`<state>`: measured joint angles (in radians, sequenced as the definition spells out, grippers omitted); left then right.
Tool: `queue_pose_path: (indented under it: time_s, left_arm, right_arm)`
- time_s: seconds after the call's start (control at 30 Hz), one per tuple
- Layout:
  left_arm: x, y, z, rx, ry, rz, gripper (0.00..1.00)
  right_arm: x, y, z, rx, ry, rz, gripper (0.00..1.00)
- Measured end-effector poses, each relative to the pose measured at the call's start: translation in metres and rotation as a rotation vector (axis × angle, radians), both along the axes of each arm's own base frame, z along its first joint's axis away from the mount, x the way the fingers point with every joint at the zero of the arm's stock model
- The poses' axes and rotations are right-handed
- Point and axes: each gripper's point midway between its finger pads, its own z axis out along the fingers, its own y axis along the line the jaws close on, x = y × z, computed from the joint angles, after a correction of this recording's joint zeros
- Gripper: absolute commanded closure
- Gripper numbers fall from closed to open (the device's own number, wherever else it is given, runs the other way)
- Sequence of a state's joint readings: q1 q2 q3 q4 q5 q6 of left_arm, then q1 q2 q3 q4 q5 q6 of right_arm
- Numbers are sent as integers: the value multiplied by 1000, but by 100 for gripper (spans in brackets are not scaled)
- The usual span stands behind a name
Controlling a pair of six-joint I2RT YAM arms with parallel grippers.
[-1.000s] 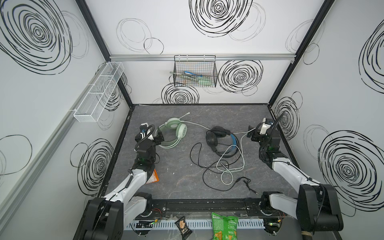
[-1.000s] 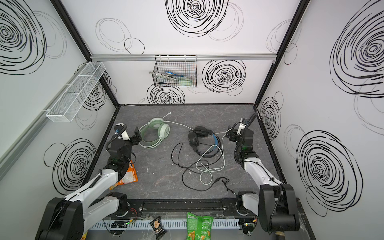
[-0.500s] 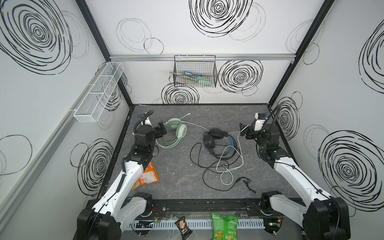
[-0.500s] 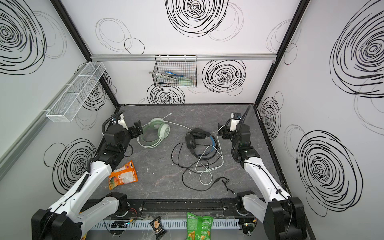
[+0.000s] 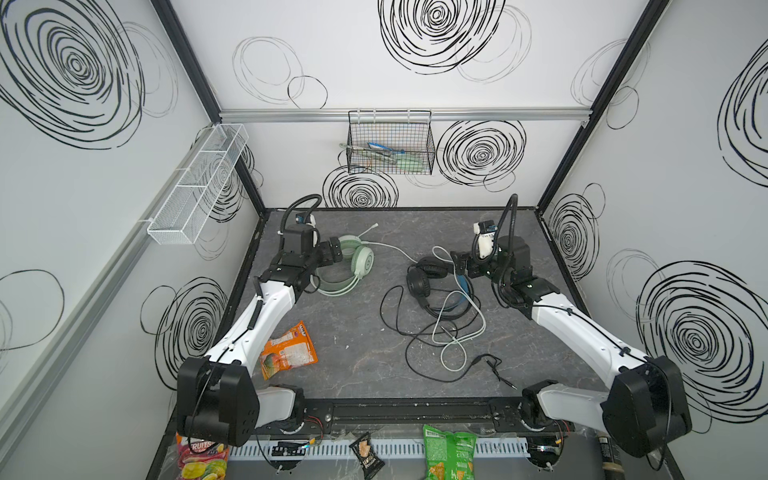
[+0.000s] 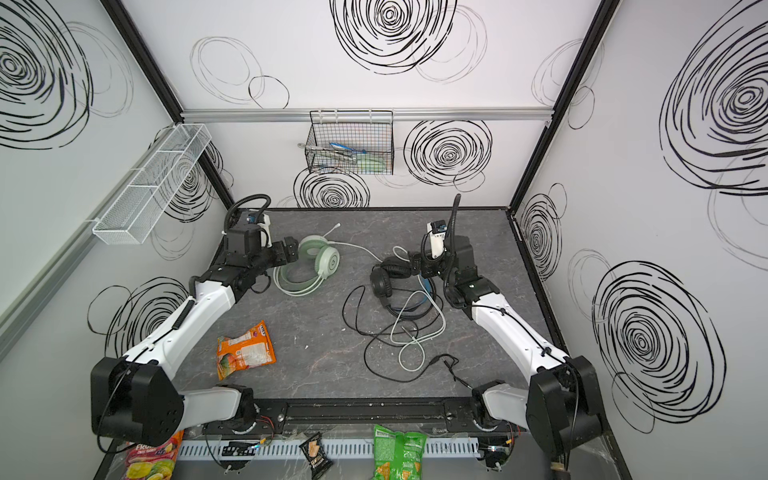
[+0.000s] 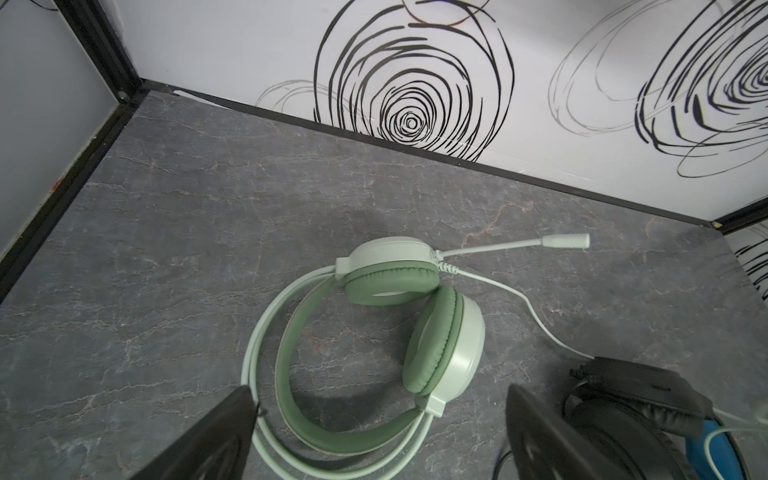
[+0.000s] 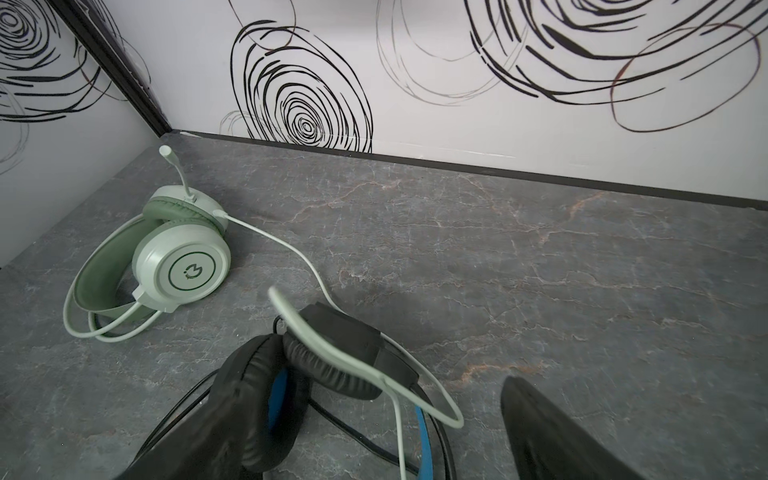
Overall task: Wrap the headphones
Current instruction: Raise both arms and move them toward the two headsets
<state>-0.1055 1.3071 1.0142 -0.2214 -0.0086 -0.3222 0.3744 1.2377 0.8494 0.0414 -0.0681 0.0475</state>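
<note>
- Mint-green headset (image 5: 351, 266) lies on the grey table (image 5: 353, 374) at the back left, with its mic boom (image 7: 519, 243) pointing toward the rear wall.
- My left gripper (image 5: 337, 249) hovers right at its earcups, jaws spread wide, gripping nothing.
- The black headset (image 5: 430, 278) lies right of centre. Its black cable (image 5: 383, 305) and the white cable (image 8: 332, 351) are tangled in loose loops.
- My right gripper (image 5: 456, 261) is by its earcup, fully spread and empty. I cannot tell whether it touches.

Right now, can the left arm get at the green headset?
Likely yes: its open fingers hang right by the green headset, nothing lies between, and the black headset sits off to one side.
</note>
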Motion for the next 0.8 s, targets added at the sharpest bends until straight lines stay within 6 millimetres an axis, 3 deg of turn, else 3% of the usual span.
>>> queue_pose_path:
  time_s: [0.17,0.43,0.67,0.8]
  left_arm:
    - [1,9,-8,23,47,17,4]
    - [10,19,-39,42,146,39,4]
    - [12,18,-46,40,173,34,4]
    - [14,17,-43,39,165,32,4]
  right_arm:
    - [3,6,2,-13,-10,32,3]
    - [14,19,-21,-18,43,73,2]
    - [24,32,1,2,0,98,3]
    - [24,31,0,-1,4,91,3]
